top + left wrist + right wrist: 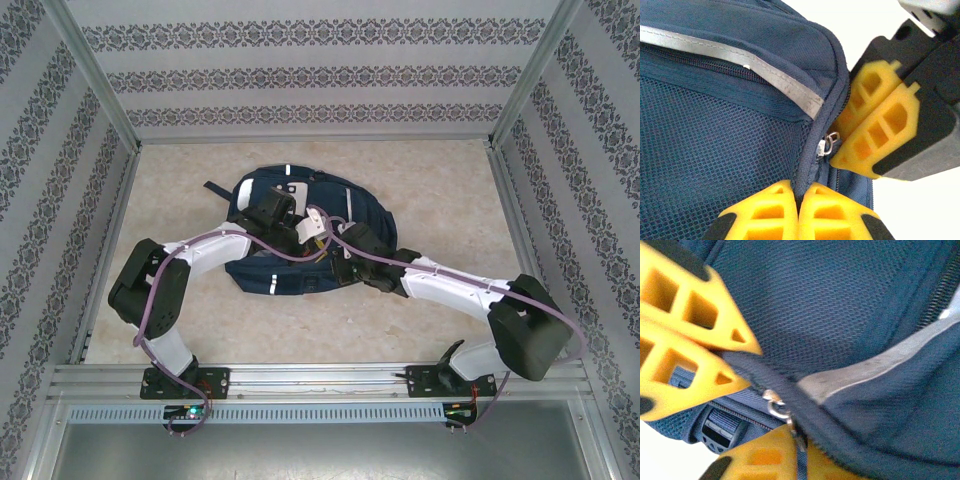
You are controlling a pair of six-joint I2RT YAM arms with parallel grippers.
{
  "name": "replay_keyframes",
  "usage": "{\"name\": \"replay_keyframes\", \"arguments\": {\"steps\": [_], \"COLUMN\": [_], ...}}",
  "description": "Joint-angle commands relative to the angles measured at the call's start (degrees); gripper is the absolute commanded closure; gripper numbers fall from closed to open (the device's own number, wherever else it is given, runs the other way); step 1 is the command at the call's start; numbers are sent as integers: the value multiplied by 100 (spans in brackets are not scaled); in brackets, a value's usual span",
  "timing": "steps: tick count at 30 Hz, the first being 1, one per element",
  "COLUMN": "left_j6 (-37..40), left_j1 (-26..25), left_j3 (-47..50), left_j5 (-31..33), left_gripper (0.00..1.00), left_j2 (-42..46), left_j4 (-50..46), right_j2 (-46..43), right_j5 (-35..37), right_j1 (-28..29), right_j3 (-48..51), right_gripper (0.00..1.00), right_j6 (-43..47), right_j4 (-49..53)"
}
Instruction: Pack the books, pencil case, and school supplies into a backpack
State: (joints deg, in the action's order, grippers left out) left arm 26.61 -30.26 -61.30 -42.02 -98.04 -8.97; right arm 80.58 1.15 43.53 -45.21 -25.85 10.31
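The navy backpack [300,285] lies flat in the middle of the table, and both grippers meet over it. My left gripper [800,197] is shut on the backpack's [715,150] piped seam, just below the metal zipper slider [824,146]. My right gripper [800,450] is shut on the blue pull strap hanging from the zipper ring [775,407]. From above, the left gripper [300,232] and right gripper [338,246] sit almost touching. Each wrist view shows the other gripper's yellow fingers [875,125] [690,340] close by. The books, pencil case and pens are out of view.
A grey reflective stripe [740,57] crosses the backpack above a mesh panel. A black strap buckle [720,427] sits by the right fingers. Patterned walls and metal frame rails [110,230] enclose the beige tabletop [440,190], with bare surface around the bag.
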Motion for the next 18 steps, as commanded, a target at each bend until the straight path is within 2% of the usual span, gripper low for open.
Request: {"name": "replay_keyframes", "arguments": {"steps": [1,7,13,16,18], "left_j6": [108,712,1779,2086,2108], "left_j1": [63,197,415,560,655], "left_j3": [171,416,399,400,449], "left_j5": [-360,-213,-494,-592,-642], "left_gripper": [100,100,100,100,100], "left_j2": [359,626,794,861,913], "left_j4": [125,-104,-943,-1234,-1250], "right_j2": [-257,-686,-789,-815,-816], "right_j5": [462,102,-242,-372,-834], "right_j1": [-171,-812,-1729,-1918,-1936], "right_j3": [-69,93,242,190,159], "right_gripper": [100,100,100,100,100], "right_j6": [-51,215,656,946,1132], "right_j4": [488,1046,1147,1222,1142]}}
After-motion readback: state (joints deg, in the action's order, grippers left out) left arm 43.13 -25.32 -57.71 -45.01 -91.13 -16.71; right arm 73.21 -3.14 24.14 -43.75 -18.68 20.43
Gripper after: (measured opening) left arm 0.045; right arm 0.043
